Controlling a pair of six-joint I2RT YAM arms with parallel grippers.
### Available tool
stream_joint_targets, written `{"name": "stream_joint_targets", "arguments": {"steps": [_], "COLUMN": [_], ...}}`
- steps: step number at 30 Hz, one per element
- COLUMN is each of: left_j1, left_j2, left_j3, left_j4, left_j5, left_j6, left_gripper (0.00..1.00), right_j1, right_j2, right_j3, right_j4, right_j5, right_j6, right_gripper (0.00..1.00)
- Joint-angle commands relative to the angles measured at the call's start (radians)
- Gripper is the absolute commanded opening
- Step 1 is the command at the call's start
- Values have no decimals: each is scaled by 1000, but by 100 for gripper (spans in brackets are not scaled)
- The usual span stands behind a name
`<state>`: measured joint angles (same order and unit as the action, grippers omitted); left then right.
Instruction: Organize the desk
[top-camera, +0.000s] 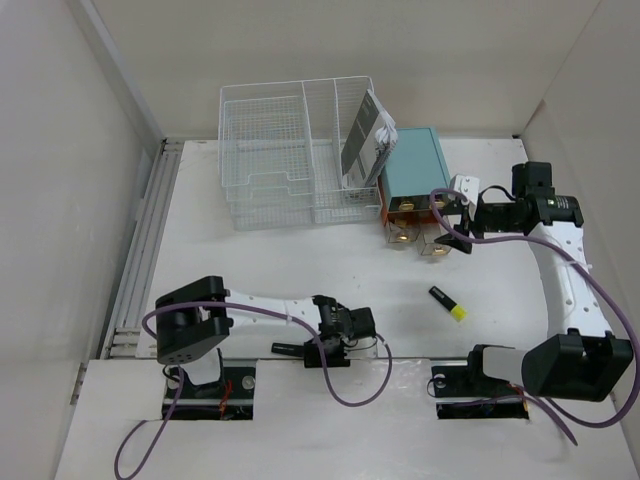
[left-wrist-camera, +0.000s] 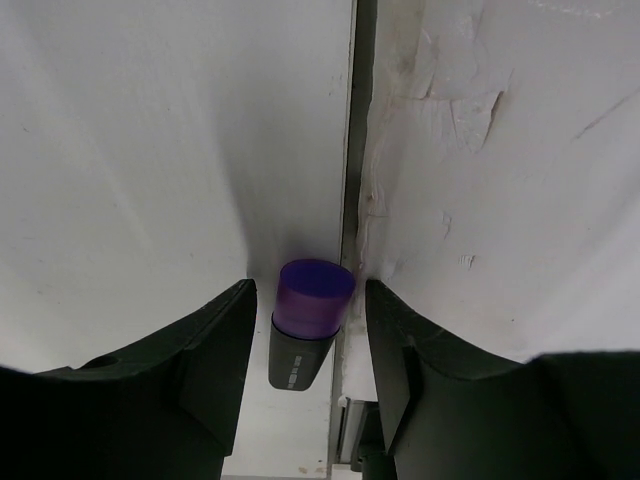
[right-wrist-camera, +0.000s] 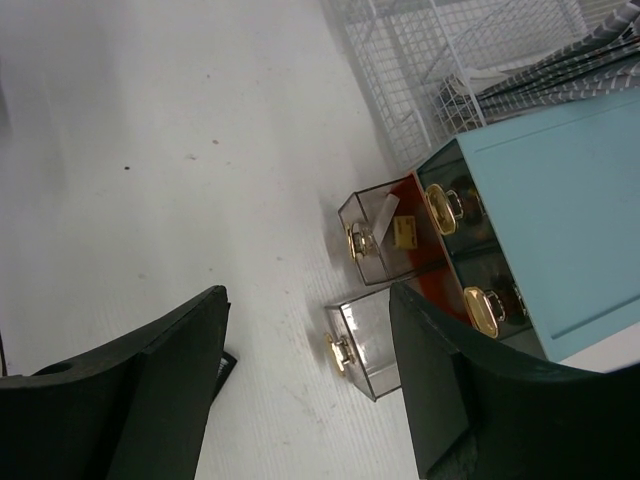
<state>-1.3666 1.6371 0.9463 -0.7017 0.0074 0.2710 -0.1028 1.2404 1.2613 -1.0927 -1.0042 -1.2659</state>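
The desk is a white tabletop. At its near edge lies a black marker with a purple cap, along the seam with the front board; from above it shows as a dark stick. My left gripper is open and low, one finger on each side of the marker with a thin gap each way. My right gripper hangs open over two pulled-out clear drawers of the teal drawer box, holding nothing.
A white wire-mesh organizer stands at the back with a striped booklet leaning in it. A black marker with a yellow cap lies right of centre. A ribbed metal rail runs along the left edge.
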Motion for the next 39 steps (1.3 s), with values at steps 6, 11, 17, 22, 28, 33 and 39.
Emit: {"name": "stream_joint_targets", "arguments": {"steps": [6, 11, 17, 22, 28, 33, 39], "left_j1": [-3, 15, 15, 15, 47, 57, 66], "left_j2": [49, 69, 79, 99, 109, 66, 4], "left_j3": [-18, -27, -18, 38, 175, 256, 312], "left_j4": [16, 48, 59, 77, 111, 188, 223], "left_j5": [-23, -32, -55, -121, -217, -259, -241], "left_j6": [14, 23, 14, -9, -53, -82, -122], "left_gripper": [43, 20, 6, 1, 0, 0, 0], "right_j1": [8, 8, 58, 162, 262, 262, 262], "right_j2": [-25, -25, -61, -82, -64, -64, 24], "right_j3": [33, 33, -3, -143, -230, -261, -261], "right_j4": [-98, -107, -93, -44, 17, 143, 139], "right_j5": [36, 64, 380, 630, 731, 740, 722], "right_j6": [-128, -138, -217, -234, -95, 103, 241], "right_gripper": [72, 72, 73, 85, 100, 100, 85]}}
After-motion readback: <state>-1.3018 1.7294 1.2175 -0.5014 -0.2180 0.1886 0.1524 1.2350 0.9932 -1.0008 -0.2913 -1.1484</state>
